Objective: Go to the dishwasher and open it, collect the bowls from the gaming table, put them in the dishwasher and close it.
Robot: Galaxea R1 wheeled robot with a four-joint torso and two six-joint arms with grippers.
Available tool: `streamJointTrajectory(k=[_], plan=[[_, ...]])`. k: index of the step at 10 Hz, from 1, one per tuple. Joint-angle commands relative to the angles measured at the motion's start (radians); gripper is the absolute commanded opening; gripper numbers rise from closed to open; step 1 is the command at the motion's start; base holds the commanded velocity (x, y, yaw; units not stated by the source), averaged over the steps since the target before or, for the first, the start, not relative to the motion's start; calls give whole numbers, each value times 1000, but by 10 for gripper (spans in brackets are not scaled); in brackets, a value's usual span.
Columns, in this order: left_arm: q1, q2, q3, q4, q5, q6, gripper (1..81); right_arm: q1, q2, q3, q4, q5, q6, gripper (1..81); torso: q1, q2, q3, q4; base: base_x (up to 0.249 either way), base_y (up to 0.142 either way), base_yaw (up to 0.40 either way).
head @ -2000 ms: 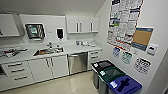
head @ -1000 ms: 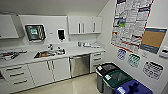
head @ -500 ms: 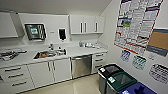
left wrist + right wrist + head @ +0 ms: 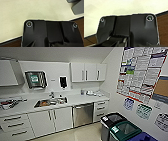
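The dishwasher (image 4: 83, 114) sits under the white counter in the head view, a grey steel front with its door closed, between white cabinet doors and a stack of drawers. It is ahead of me, a little right of the sink (image 4: 50, 102). The bowls and the gaming table are out of view. Both wrist views look down past the robot's dark plate onto pale floor.
A white counter (image 4: 80, 99) runs along the far wall with upper cabinets (image 4: 87, 72) above. Lidded bins stand at the right wall: a black one (image 4: 112, 122), a green one (image 4: 126, 132) and a blue one (image 4: 142, 137). Posters cover the right wall (image 4: 142, 72). Pale floor (image 4: 80, 134) lies before the cabinets.
The camera has advanced and turned; the counter and dishwasher appear larger and more central, and the bins have slid toward the lower right corner.
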Motion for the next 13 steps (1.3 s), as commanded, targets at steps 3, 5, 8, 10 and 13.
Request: streamJointTrajectory(k=[3, 5, 8, 10, 13], plan=[[-51, 0, -5, -3, 43, -4, 811, 56, 1, 1, -1, -48, 1, 811, 0, 0, 0, 0, 111, 79, 0], [-52, 0, -5, -4, 43, -4, 811, 53, -5, -1, -1, -28, 5, 811, 0, 0, 0, 0, 112, 79, 0], [-49, -1, -5, -1, 44, -4, 811, 47, -1, 1, -1, -17, 10, 811, 0, 0, 0, 0, 111, 75, 0], [-48, 5, -5, 6, 44, -3, 811, 48, -9, -5, -1, -17, 10, 811, 0, 0, 0, 0, 116, 33, 0], [-49, -8, -5, 9, 44, -3, 811, 47, -12, -7, -1, -17, 10, 811, 0, 0, 0, 0, 117, 0, 0]])
